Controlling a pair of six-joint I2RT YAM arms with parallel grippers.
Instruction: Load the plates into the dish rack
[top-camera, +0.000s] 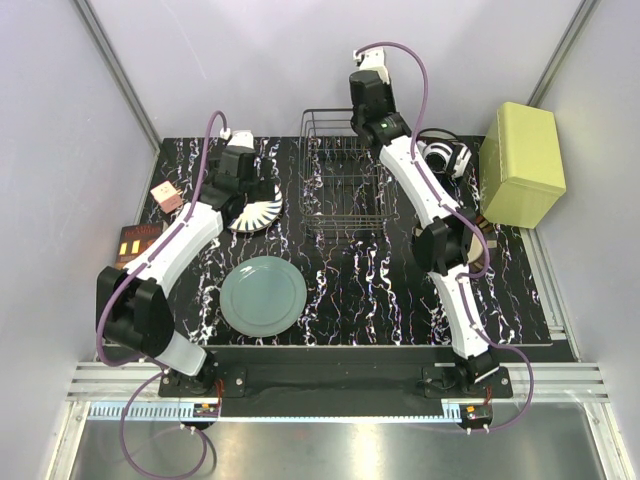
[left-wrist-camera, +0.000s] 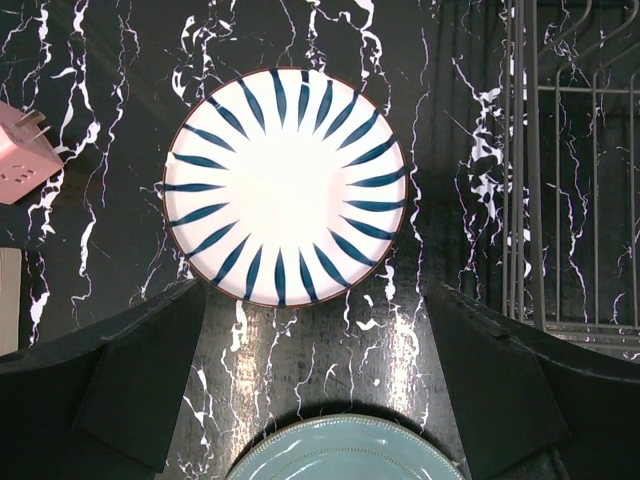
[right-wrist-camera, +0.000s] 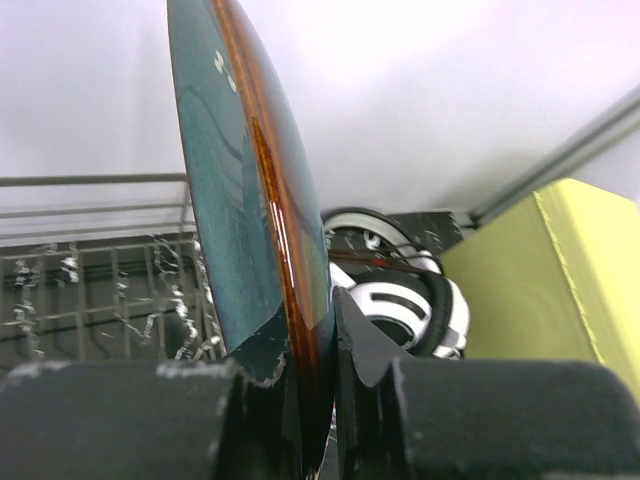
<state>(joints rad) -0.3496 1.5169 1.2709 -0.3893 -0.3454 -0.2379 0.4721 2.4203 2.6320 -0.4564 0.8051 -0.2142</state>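
We see our right claw (right-wrist-camera: 308, 335) clamped on the rim of the brown-edged teal plate (right-wrist-camera: 225, 200), holding it upright on edge by the far right corner of the dish rack (top-camera: 345, 185). Our left claw (left-wrist-camera: 312, 300) is spread wide, hanging over the striped plate (left-wrist-camera: 285, 185), which lies flat on the tabletop (left-wrist-camera: 100, 150) left of the rack. The plain teal plate (top-camera: 263, 297) lies flat nearer the arm bases.
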